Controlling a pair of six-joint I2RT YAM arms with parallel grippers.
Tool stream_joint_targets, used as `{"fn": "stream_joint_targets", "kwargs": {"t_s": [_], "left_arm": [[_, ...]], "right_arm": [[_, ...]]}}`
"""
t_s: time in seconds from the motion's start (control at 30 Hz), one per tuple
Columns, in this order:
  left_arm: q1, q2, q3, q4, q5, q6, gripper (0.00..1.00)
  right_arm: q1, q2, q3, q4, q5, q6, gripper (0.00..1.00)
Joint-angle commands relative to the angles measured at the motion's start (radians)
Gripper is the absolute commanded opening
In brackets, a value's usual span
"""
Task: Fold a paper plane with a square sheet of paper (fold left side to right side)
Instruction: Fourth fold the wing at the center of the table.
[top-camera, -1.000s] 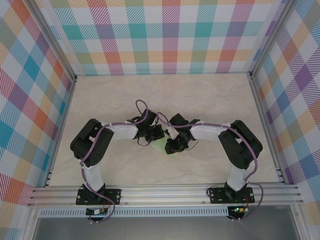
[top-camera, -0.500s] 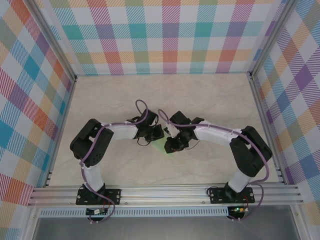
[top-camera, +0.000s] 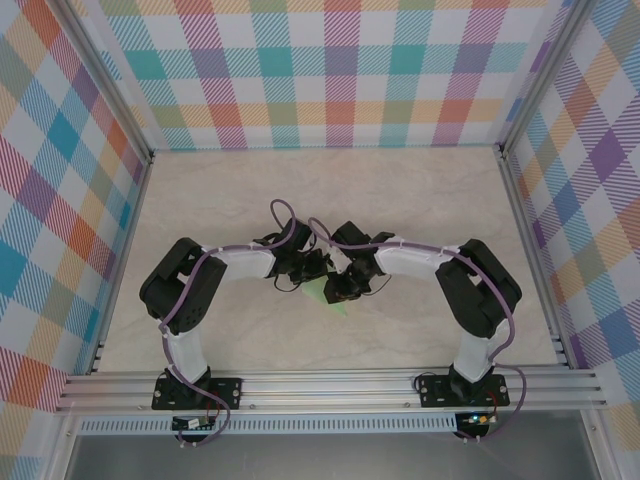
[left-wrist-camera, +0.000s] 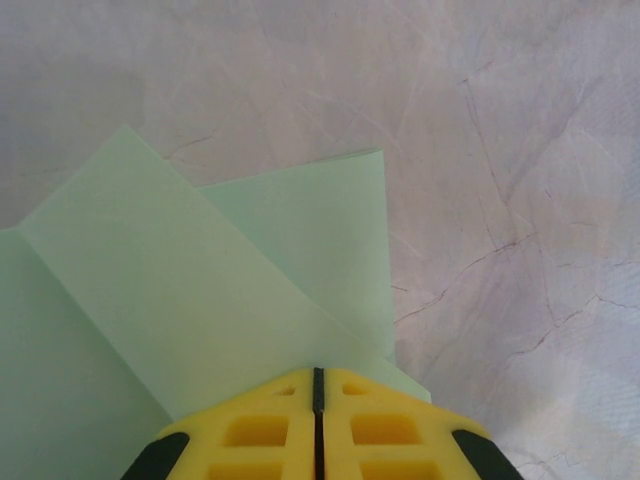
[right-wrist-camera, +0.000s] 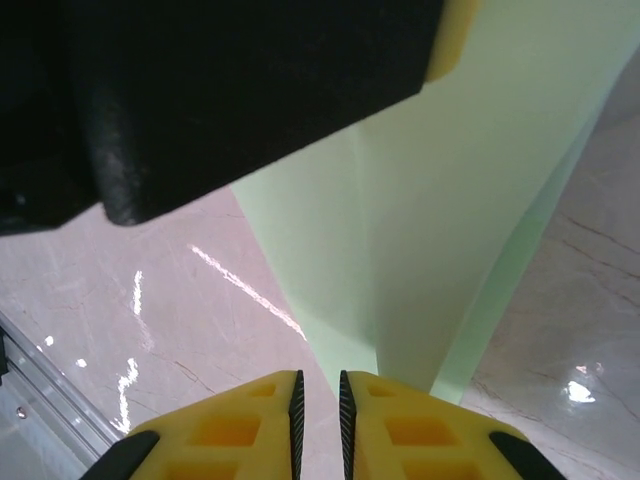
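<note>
Cream, marble-veined tabletop (top-camera: 420, 190) boxed in by plaid walls (top-camera: 330, 70).
Pastel checked panels stand at nine, twelve and three o'clock. A silver aluminium rail (top-camera: 330, 385) spans the six o'clock edge, with a grey strip (top-camera: 330, 455) beyond it. Slanted metal posts (top-camera: 100, 80) rise at ten and two o'clock. Close up, the tabletop shows thin dark veins.

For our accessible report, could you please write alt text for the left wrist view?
A folded sheet of pale green paper lies on a marbled beige table, its flaps overlapping. At the bottom centre, the left gripper, yellow-tipped and shut, sits over the paper's near edge.
</note>
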Motion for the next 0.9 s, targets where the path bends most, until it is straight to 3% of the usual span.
{"fn": "stream_joint_targets", "kwargs": {"t_s": [0.0,0.1,0.4,0.6,0.87], "left_arm": [[0.003,0.019,-0.027,-0.125,-0.057,0.012,0.08],[0.004,0.015,-0.027,-0.126,-0.056,0.008,0.08],[0.002,0.008,-0.017,-0.133,-0.053,0.007,0.08],[0.0,0.008,-0.012,-0.137,-0.056,0.008,0.08],[-0.003,0.012,-0.008,-0.135,-0.055,0.005,0.08]], "right_arm": [[0.005,0.012,-0.027,-0.017,0.019,0.007,0.19],[-0.007,-0.012,-0.055,-0.001,0.021,0.023,0.17],[-0.02,-0.27,-0.206,0.179,-0.035,0.107,0.17],[0.011,-0.24,-0.258,0.302,-0.088,0.201,0.16],[0.009,-0.155,-0.256,0.403,-0.067,0.282,0.14]]}}
